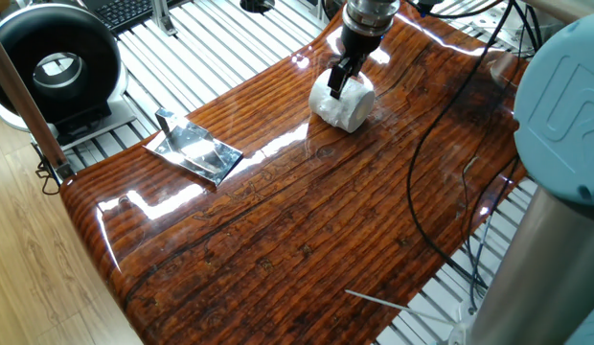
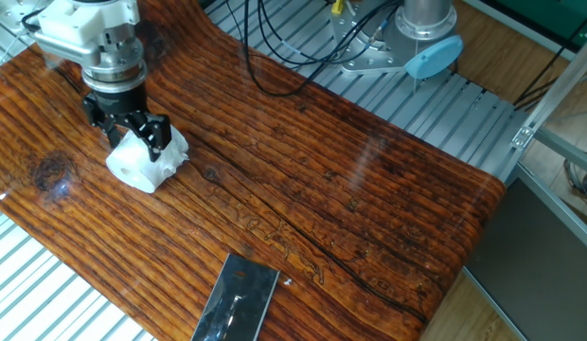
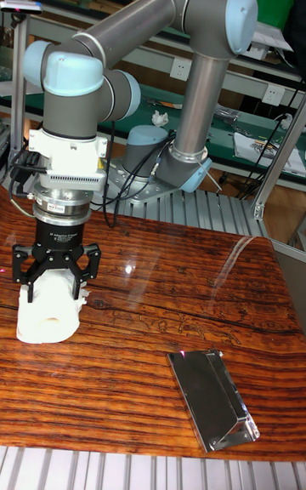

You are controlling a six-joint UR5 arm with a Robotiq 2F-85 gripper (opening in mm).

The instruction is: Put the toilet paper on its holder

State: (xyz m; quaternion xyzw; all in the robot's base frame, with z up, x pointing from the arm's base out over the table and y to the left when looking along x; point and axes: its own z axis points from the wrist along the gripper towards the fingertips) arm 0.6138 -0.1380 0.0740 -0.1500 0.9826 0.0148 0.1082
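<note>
The toilet paper [image 2: 142, 166] is a plump white roll lying on the wooden table, near its far-left end in the other fixed view. It also shows as the roll [image 1: 343, 105] in one fixed view and the roll [image 3: 49, 313] in the tall view. My gripper [image 2: 133, 135] hangs straight down over the roll, open, with one black finger on each side of its upper part. The same gripper [image 3: 53, 286] straddles the roll in the tall view. The holder [image 1: 194, 149], a shiny silver plate with a short grey peg [image 1: 166, 124], lies flat well apart from the roll.
A black round fan-like device [image 1: 56, 65] stands off the table beyond the holder. Black cables [image 2: 275, 57] cross the grooved metal bench behind the table. The arm's base [image 2: 421, 38] is bolted at the back. The table edge [image 2: 464, 246] drops off on the right.
</note>
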